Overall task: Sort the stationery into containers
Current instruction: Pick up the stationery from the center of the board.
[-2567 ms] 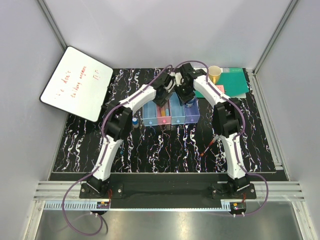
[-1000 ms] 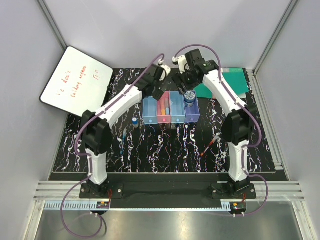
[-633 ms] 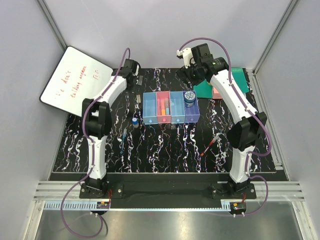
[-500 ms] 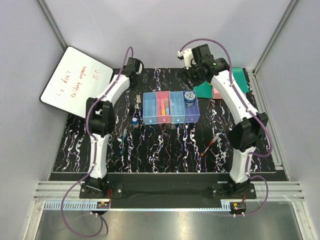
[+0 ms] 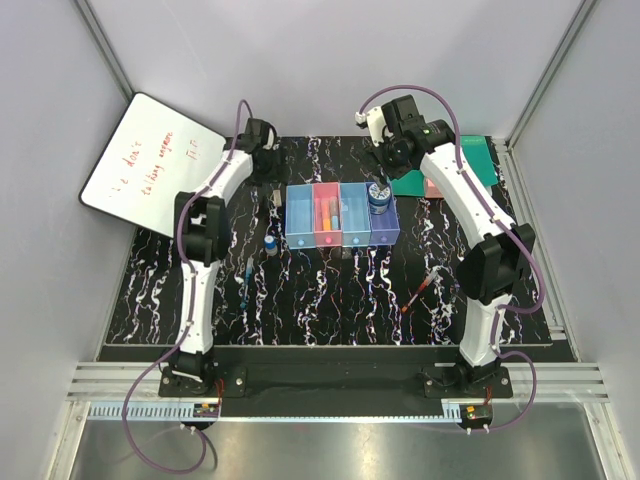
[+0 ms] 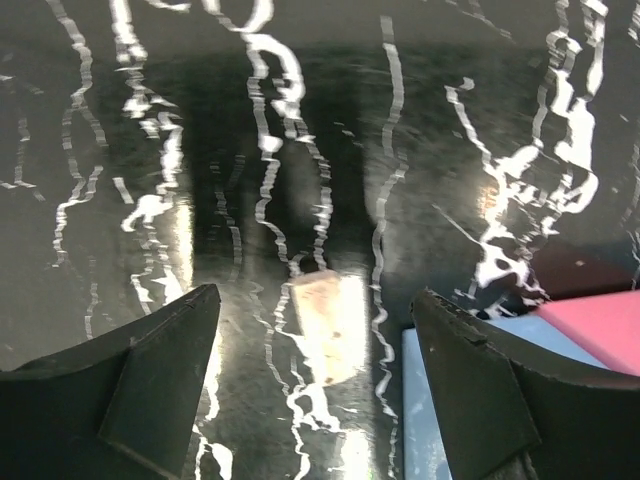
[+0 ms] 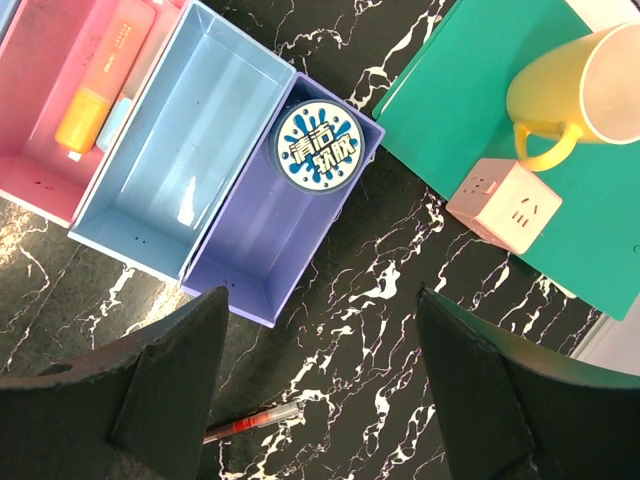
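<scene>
The containers (image 5: 300, 228) stand in a row mid-table: light blue, pink, light blue and purple (image 7: 262, 250). In the purple tray's far end lies the round blue-white tin (image 5: 378, 195) (image 7: 318, 148). Orange (image 7: 95, 108) and teal markers lie in the pink tray (image 5: 325, 232). A beige eraser (image 6: 325, 330) (image 5: 276, 197) lies on the table just left of the trays. My left gripper (image 6: 315, 292) (image 5: 270, 178) hangs open over it, a finger on each side. High over the trays' right end, my right gripper (image 7: 322, 295) (image 5: 385, 160) is open and empty.
A blue-capped bottle (image 5: 270, 243) and a blue pen (image 5: 247, 278) lie left of the trays, a red pen (image 5: 422, 290) (image 7: 250, 425) at front right. A yellow cup (image 7: 580, 90) and pink cube (image 7: 503, 205) sit on a green mat (image 7: 470, 110). A whiteboard (image 5: 150, 165) leans far left.
Both arms have drawn back from the trays. The left swung out to the far left over the eraser. The right rose and left the tin in the purple tray.
</scene>
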`<state>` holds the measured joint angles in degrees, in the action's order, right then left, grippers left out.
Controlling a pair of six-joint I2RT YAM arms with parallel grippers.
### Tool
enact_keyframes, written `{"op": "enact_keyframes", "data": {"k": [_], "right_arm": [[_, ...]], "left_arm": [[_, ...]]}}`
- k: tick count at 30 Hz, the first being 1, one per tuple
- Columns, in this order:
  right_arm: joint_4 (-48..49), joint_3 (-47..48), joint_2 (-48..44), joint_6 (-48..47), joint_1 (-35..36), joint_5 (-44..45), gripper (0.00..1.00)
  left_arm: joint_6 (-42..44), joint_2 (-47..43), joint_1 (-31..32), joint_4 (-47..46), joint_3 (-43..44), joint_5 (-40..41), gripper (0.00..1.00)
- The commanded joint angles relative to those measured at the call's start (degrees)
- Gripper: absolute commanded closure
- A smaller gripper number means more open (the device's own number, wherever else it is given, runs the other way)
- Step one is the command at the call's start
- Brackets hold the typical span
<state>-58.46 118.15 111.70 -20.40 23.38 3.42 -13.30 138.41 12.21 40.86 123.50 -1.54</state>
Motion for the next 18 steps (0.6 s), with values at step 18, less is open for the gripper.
{"op": "enact_keyframes", "data": {"k": [18], "right_arm": [[0.9, 1.6, -1.0, 0.1, 0.5, 0.8, 0.20]], "left_arm": [[-3.4, -0.4, -0.9, -4.7, -6.2, -3.5, 0.24]]}}
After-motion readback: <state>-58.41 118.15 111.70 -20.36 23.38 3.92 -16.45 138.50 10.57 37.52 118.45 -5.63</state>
